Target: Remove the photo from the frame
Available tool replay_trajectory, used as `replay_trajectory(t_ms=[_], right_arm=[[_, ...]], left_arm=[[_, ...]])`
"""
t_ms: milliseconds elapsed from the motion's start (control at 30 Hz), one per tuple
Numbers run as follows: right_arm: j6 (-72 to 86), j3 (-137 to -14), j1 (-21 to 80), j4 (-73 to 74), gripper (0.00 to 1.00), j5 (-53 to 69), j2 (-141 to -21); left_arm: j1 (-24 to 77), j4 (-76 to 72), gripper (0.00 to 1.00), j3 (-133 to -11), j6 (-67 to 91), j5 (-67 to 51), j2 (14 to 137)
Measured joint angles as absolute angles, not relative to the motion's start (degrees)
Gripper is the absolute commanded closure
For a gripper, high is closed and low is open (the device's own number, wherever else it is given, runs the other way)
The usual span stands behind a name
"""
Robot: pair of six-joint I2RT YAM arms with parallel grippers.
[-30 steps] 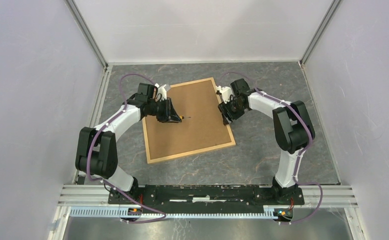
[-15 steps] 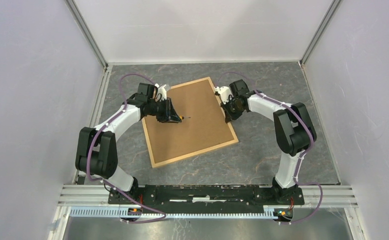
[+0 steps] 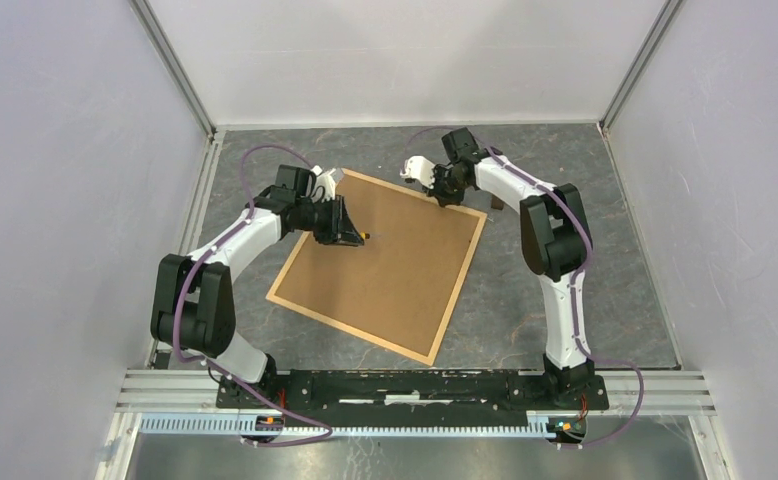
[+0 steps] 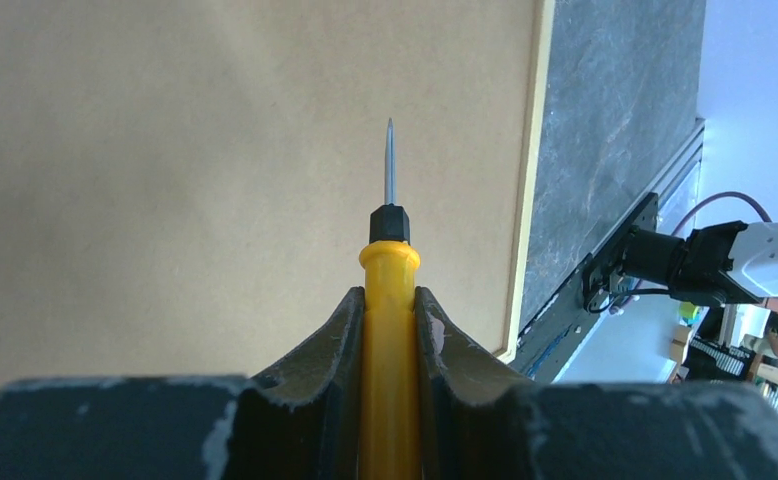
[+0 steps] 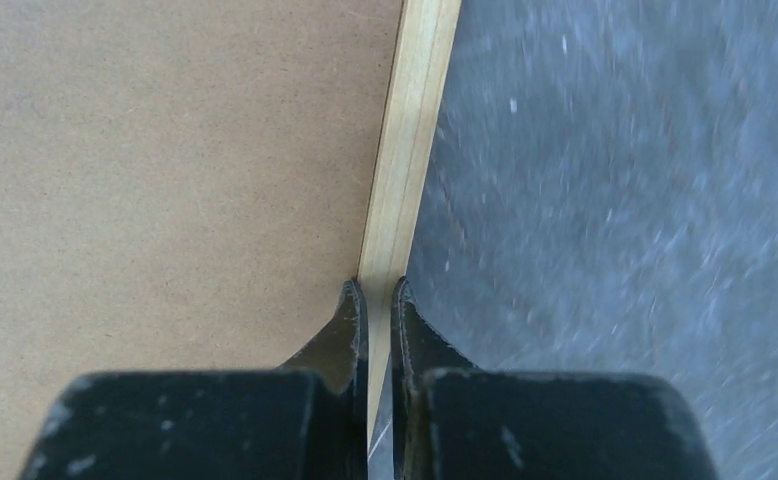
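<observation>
The frame lies face down on the table with its brown backing board up, inside a narrow light-wood rim. The photo is hidden beneath the board. My right gripper is at the frame's far edge, shut on that rim, one finger over the board and one on the table side. My left gripper hovers over the board's far-left part, shut on a yellow-handled screwdriver whose thin metal tip points across the board.
The grey stone-patterned table is enclosed by white walls with metal posts at the back corners. A small dark block lies just right of the frame's far-right corner. The arm bases sit on a metal rail at the near edge.
My right gripper has shut on the frame's rim and swung back and left, turning the frame counterclockwise on the table. The left arm and the screwdriver have stayed put.
</observation>
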State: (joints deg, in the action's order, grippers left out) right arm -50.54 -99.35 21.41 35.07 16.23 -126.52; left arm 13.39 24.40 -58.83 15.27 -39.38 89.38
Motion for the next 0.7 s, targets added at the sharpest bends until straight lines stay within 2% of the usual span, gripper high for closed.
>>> replay_trajectory(t_ms=[100,200,300,333,433,533,700], right_arm=[[-54.61,-100.40,23.27,33.98,0.96,17.54,-127.31],[-55.37,-100.42,25.65,32.80,0.77,19.38,-127.31],[-52.97,-101.51,27.57,30.96,0.49,19.77,-127.31],[-51.59,-102.69,27.92,30.96,0.45,20.36,-127.31],[-46.00,-107.09,27.00,29.95,0.39,21.47,-126.87],[-39.72,-107.96,24.34,28.95,0.39,21.54,-124.29],[-26.65,-96.12,17.67,26.46,0.38,19.79,-114.21]], left_arm=[[14.00,24.40,0.98,-59.31,15.27,-39.81,89.45],[15.07,24.40,0.98,-59.72,15.27,-40.60,89.67],[16.14,24.34,0.98,-60.29,15.29,-40.99,90.48],[16.60,24.25,0.98,-60.40,15.29,-41.12,90.87],[17.76,24.21,0.98,-60.99,15.29,-41.25,92.29],[18.68,23.66,0.98,-62.63,15.31,-41.60,94.28],[19.09,22.55,0.98,-65.49,15.31,-42.00,96.88]])
